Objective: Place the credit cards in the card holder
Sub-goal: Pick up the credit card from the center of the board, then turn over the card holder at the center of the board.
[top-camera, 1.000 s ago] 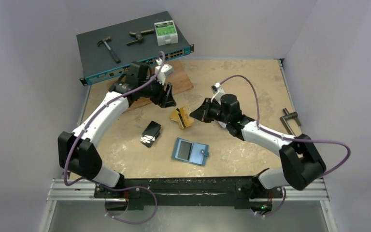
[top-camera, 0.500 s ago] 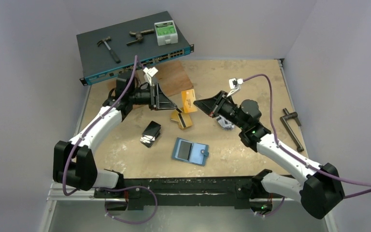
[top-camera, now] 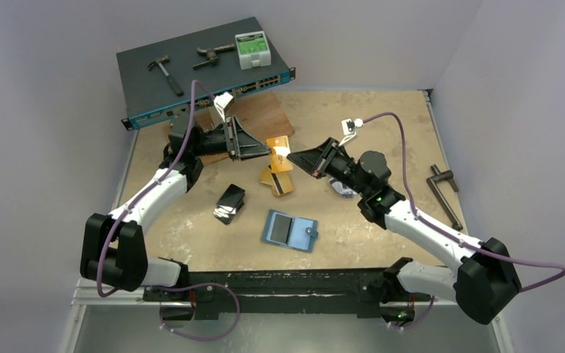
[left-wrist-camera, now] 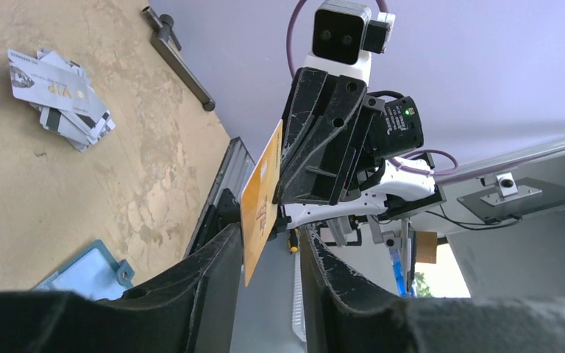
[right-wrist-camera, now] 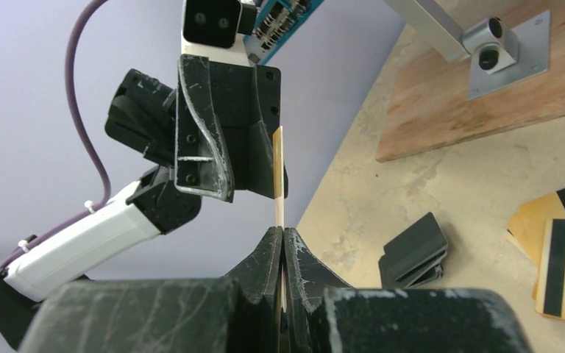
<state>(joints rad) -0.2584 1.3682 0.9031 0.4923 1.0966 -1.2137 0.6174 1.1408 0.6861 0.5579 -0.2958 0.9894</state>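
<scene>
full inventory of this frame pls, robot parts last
switch: 1, dark/teal, back left
hammer: 1, dark, on switch
box: 1, green-white, on switch
clamps: 2, dark, on switch; right edge
board: 1, wood, by switch
bracket: 1, silver, on board
held card: 1, gold, between hands
gold cards: 2+, table centre
silver cards: several, beside right arm
black stack: 1, left of centre
card holder: 1, teal, open, near centre
left hand: 1, black, open around held card
right hand: 1, black, shut on held card
</scene>
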